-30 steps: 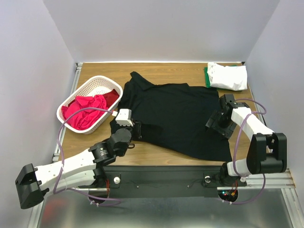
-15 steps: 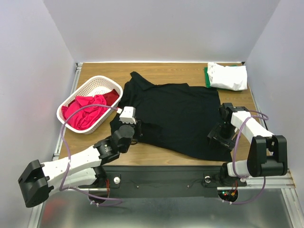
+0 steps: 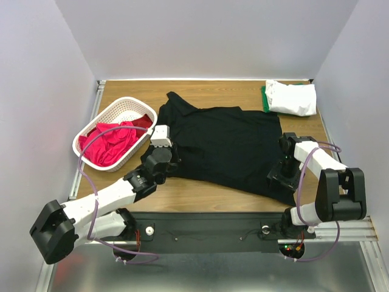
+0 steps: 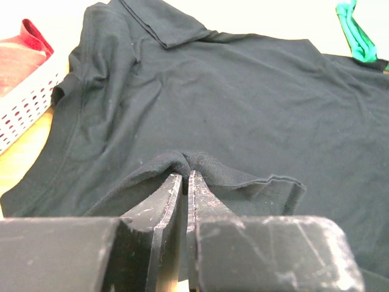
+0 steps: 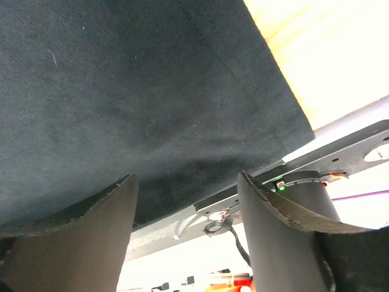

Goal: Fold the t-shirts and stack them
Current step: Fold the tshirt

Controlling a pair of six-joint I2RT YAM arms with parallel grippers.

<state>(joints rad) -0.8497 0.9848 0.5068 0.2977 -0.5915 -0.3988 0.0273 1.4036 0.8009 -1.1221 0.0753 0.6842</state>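
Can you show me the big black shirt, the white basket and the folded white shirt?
Large black fabric t-shirt [image 3: 225, 143]: top view, middle of its body.
White oval plastic lattice basket [image 3: 126, 111]: top view, bare far wall.
Folded white fabric t-shirt [image 3: 293, 97]: top view, middle of its top.

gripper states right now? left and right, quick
Left gripper: closed, pinching a fold at the black t-shirt edge.
Right gripper: open over the same shirt's corner, holding nothing.
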